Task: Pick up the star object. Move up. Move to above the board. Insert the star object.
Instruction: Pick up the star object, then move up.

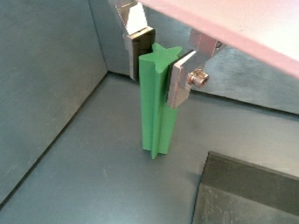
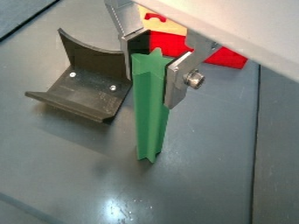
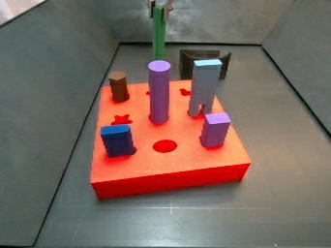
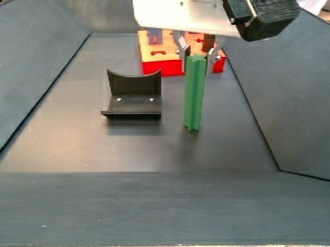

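Observation:
The star object (image 1: 158, 105) is a tall green ridged rod standing upright on the grey floor; it shows in both wrist views (image 2: 149, 105) and both side views (image 3: 159, 34) (image 4: 195, 92). My gripper (image 1: 158, 52) (image 2: 152, 51) is around its top end, with the silver fingers (image 1: 177, 83) pressed against its two sides. The rod's foot rests on the floor. The board (image 3: 168, 172) is a flat red block, apart from the rod; it also shows behind the gripper (image 2: 228, 59) (image 4: 152, 66). A round hole (image 3: 165, 146) in it is free.
The dark fixture (image 2: 82, 83) (image 4: 129, 96) stands on the floor beside the rod. On the board stand a purple cylinder (image 3: 159, 89), a light-blue post (image 3: 204, 87), a brown peg (image 3: 119, 87), a blue block (image 3: 116, 140) and a small purple block (image 3: 215, 129). Grey walls enclose the floor.

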